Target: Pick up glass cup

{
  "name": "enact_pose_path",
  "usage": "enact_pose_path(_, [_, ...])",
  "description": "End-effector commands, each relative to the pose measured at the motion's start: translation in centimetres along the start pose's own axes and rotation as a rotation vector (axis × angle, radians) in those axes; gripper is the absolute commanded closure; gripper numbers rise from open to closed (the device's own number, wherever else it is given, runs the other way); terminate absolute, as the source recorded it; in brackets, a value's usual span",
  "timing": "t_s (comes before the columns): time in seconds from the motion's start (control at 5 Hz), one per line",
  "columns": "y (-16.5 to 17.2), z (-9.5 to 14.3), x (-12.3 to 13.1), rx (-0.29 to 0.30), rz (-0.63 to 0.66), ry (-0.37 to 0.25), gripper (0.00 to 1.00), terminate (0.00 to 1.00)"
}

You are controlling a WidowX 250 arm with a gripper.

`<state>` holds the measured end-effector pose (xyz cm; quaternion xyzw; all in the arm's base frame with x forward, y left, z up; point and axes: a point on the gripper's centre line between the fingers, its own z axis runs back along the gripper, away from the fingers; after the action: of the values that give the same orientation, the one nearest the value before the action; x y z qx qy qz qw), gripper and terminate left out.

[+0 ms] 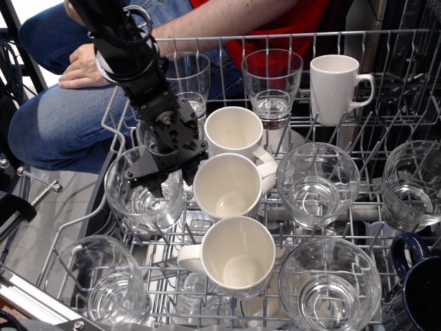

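The glass cup (134,201) is a wide clear tumbler standing mouth-up in the left part of the wire dishwasher rack (275,34). My gripper (173,176) hangs from the black arm right over the cup's far right rim. Its jaws are open. The left fingertip (153,186) is down inside the cup's mouth. The right fingertip (195,164) is outside, between the cup and the middle white mug (227,187). Nothing is gripped.
More white mugs stand at the back (234,131) and front. Other clear glasses fill the rack (317,183) (331,286) (103,281) (413,183) (272,83) (189,72). A dark blue mug (422,293) is at the front right. A seated person's leg (62,117) is beside the rack.
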<state>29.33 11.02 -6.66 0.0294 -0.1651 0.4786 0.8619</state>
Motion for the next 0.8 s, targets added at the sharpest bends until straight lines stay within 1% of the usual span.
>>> enact_pose_path(0.0, [0.1, 1.1, 1.1, 0.002, 0.011, 0.027, 1.0, 0.0])
enact_pose_path(0.2, [-0.5, 1.7, 1.5, 0.002, 0.014, 0.053, 1.0, 0.0])
enact_pose_path(0.4, [-1.0, 2.9, 1.9, 0.018, 0.009, 0.082, 1.0, 0.0])
enact_pose_path(0.6, [-1.1, 4.9, 1.9, 0.056, -0.012, 0.104, 1.0, 0.0])
